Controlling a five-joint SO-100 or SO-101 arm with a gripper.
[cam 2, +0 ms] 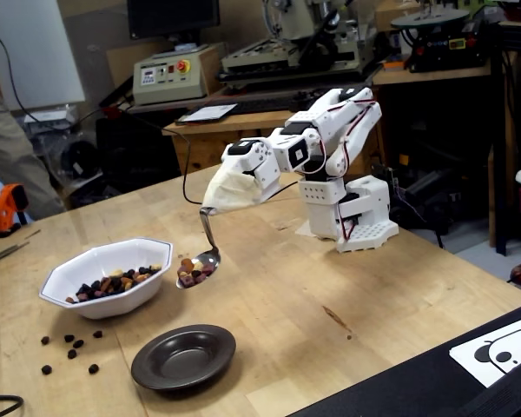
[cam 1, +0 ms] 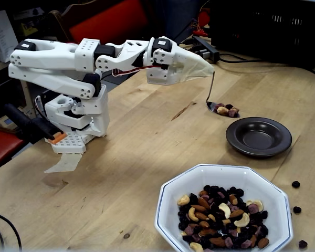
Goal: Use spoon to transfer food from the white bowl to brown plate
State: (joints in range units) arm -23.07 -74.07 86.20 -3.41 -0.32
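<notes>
Cream tape hides the gripper (cam 2: 230, 193) holding the shiny silver metal spoon (cam 2: 200, 261), so I cannot tell its jaw state, with mixed nuts and raisins (cam 2: 194, 270) aboard, between the white octagonal bowl (cam 2: 78, 265) left and the dark brown round plate (cam 2: 183, 356) nearer.

Light wooden table (cam 1: 147, 136), kinda scuffed, with visible plank seams and a few dark marks. Sitting on it: the white bowl (cam 1: 168, 199) with the food (cam 1: 223, 220) piled inside, and the brown plate (cam 1: 259, 136), near the bowl but not touching it. A few loose dark bits (cam 2: 69, 347) are scattered on the wood just beside the bowl. The arm's white base (cam 2: 347, 228) stands on the table too, well apart from both dishes.
</notes>
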